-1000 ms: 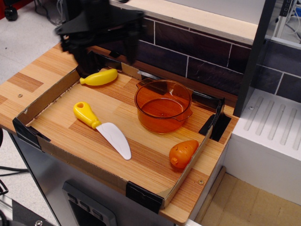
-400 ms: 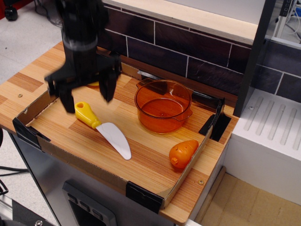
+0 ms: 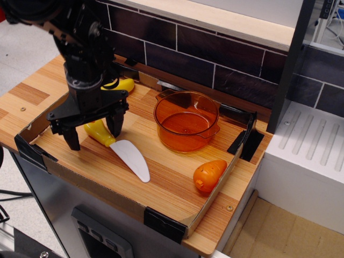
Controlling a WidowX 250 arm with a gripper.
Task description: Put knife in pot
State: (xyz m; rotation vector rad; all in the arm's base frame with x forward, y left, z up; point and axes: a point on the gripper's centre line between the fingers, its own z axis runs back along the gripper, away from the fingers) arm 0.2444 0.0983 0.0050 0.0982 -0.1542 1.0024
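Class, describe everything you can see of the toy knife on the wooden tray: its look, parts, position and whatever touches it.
The knife is a plastic-looking toy with a rounded yellow handle and a broad, curved white blade. It lies flat on the wooden tray, handle toward the back left, blade tip toward the front. The black gripper stands over the handle with open jaws on either side, partly hiding it; contact cannot be judged. The orange pot sits apart to the right.

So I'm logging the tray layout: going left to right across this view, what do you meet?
Black gripper with open jaws over the yellow-handled white-bladed toy knife → round translucent orange plastic pot → small orange carrot-like toy.
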